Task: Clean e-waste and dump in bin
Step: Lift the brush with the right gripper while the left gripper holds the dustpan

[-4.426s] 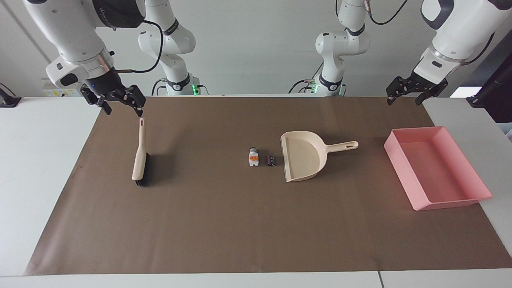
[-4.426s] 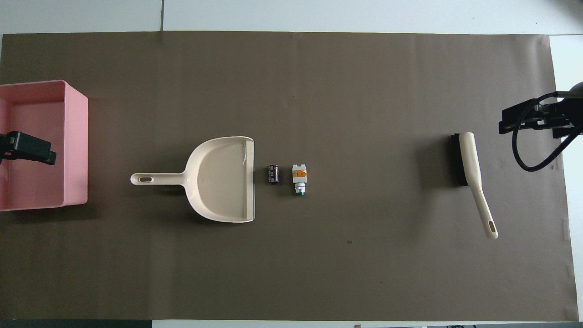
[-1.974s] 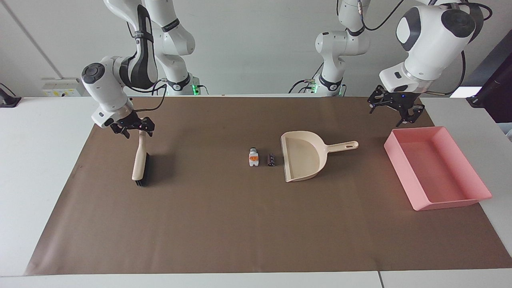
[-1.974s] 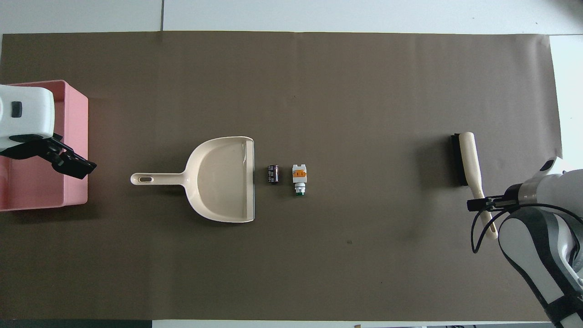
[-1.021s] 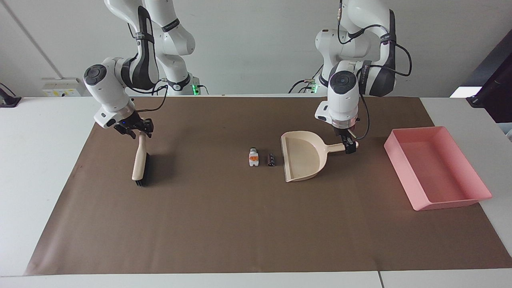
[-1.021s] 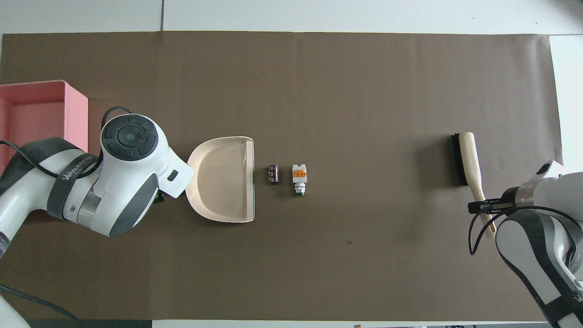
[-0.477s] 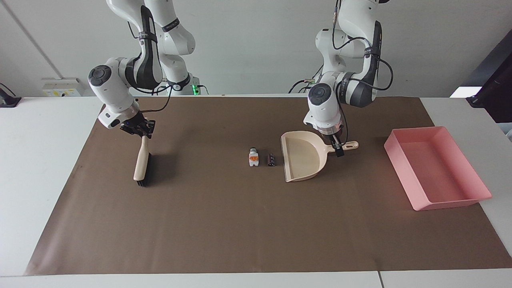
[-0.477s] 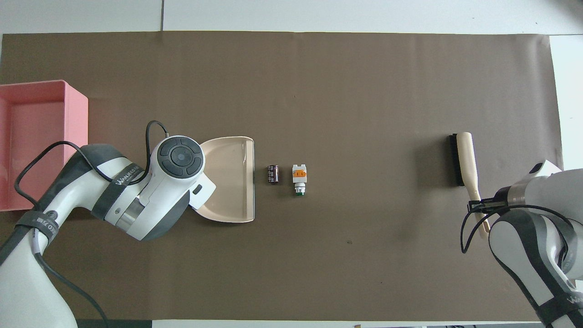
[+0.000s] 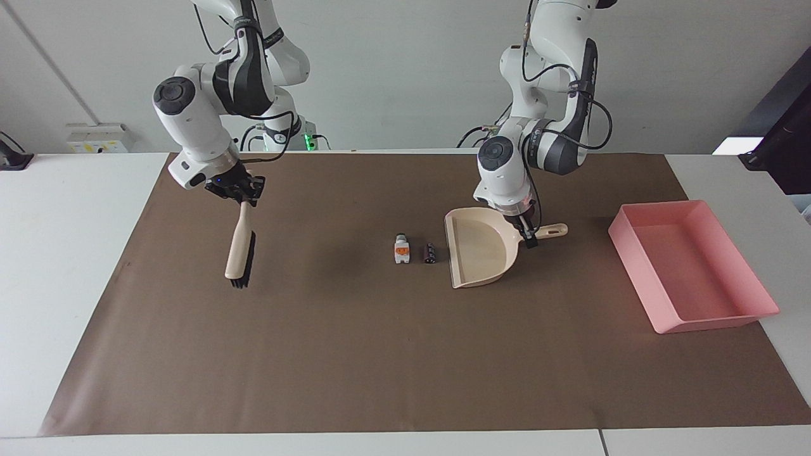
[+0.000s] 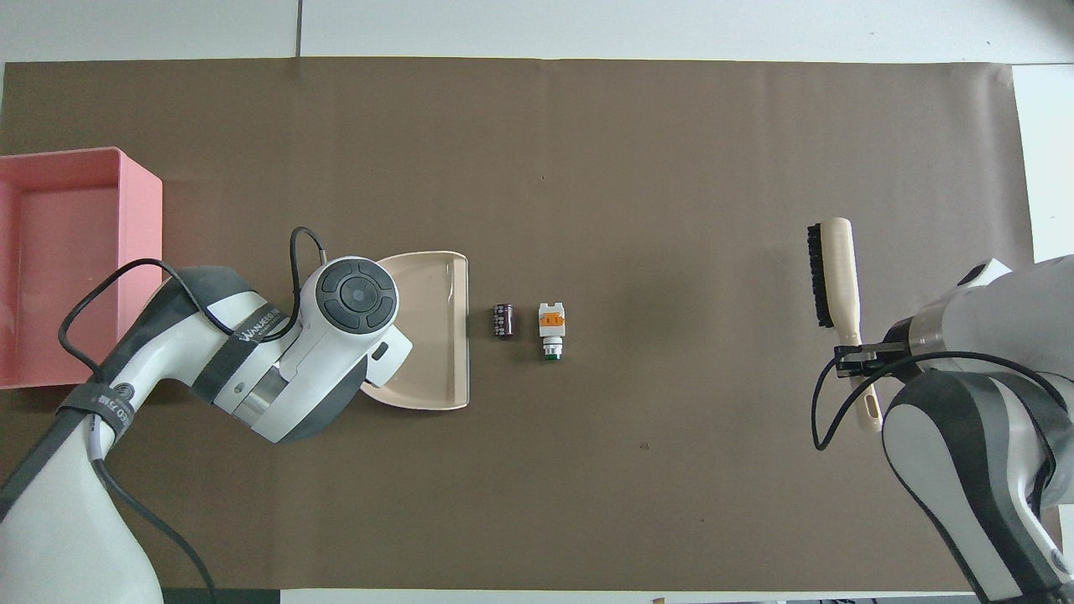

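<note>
— What do we see in the bin [image 9: 747, 313] at the frame's right edge?

— Nothing; the dustpan [image 9: 478, 250] is empty too. The white block [image 9: 401, 247] and dark cylinder [image 9: 429, 253] lie mid-frame beside its mouth.

— And our grippers?

— The right gripper [image 9: 236, 189] clamps the lifted brush [image 9: 239, 250]. The left gripper [image 9: 528, 236] is at the dustpan's handle; we cannot tell its fingers.
</note>
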Action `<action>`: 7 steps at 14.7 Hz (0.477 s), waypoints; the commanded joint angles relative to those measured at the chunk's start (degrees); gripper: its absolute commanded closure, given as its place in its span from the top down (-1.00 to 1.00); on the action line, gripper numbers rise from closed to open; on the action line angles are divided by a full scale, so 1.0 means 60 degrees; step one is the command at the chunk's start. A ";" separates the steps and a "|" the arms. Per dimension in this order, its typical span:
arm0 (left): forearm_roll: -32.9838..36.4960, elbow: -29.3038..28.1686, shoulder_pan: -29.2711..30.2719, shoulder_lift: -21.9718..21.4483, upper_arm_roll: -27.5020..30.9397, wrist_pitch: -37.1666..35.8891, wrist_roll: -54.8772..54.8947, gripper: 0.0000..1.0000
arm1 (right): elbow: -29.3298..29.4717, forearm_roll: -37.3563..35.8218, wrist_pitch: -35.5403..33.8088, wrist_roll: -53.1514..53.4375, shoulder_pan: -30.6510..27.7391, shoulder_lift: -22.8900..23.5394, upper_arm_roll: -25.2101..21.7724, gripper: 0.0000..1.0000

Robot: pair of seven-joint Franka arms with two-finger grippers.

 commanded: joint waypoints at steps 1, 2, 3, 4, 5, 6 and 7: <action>0.0187 -0.0072 -0.0189 -0.0214 0.0121 -0.0012 -0.0218 -0.27 | 0.0054 0.0071 -0.0270 0.1291 0.1141 -0.0154 0.0045 -1.00; 0.0187 -0.0072 -0.0189 -0.0214 0.0121 0.0003 -0.0218 -0.43 | 0.0054 0.0013 -0.0271 0.1745 0.1610 -0.0154 0.0059 -1.00; 0.0187 -0.0014 -0.0175 -0.0214 0.0121 0.0003 -0.0232 -0.58 | 0.0054 -0.0002 -0.0227 0.2011 0.1992 -0.0096 0.0060 -1.00; 0.0187 0.0030 -0.0175 -0.0258 0.0121 -0.0011 -0.0218 -0.74 | 0.0040 -0.0032 -0.0111 0.2159 0.2460 0.0049 0.0089 -1.00; 0.0187 0.0045 -0.0175 -0.0287 0.0121 -0.0070 -0.0160 -0.80 | 0.0068 -0.0119 0.0007 0.2494 0.2972 0.0326 0.0103 -1.00; 0.0187 0.0161 -0.0175 -0.0287 0.0121 -0.0317 -0.0043 -0.96 | 0.0185 -0.0453 0.0240 0.2976 0.3427 0.0677 0.0104 -1.00; 0.0201 0.0409 -0.0160 -0.0229 0.0121 -0.0624 0.0059 -0.98 | 0.0258 -0.0645 0.0619 0.3401 0.3707 0.1043 0.0104 -1.00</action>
